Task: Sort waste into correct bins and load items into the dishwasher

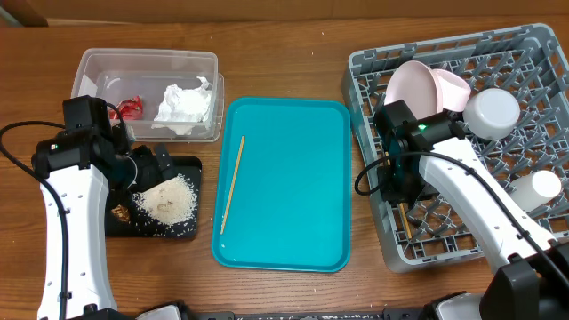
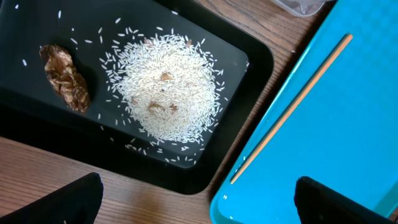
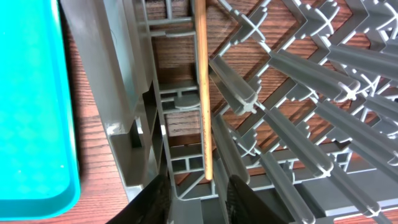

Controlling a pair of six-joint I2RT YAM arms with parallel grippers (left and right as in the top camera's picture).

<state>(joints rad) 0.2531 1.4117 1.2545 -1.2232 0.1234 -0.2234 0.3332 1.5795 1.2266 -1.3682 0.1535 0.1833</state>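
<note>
Two thin wooden chopsticks were found well apart. One chopstick (image 1: 232, 182) lay lengthwise on the smooth teal serving tray (image 1: 293, 240), near its left rim. The other chopstick (image 3: 202, 93) was lodged in the grey plastic dish rack (image 1: 533, 53), just beside its left wall and hemmed in closely by lattice ribs.

The right gripper (image 3: 199, 202) was parted slightly, wider than the stick. The stick's end sat just above the gap, and no contact was seen. The left gripper (image 2: 199, 205) was spread wide and held nothing, above the shallow black tray (image 2: 18, 93).

A flat heap of rice grains (image 2: 165, 87) and a rough brown lump (image 2: 65, 78) lay apart in that tray. Brown flecks in the rice were shown by the left wrist view.

In the clear, round-cornered tub (image 1: 89, 62), a crinkled wrapper (image 1: 132, 108) and a crumpled napkin (image 1: 184, 105) were seen from overhead alone. The round plate (image 1: 409, 89) and a white cup (image 1: 492, 111) stood in the rack's far part.
</note>
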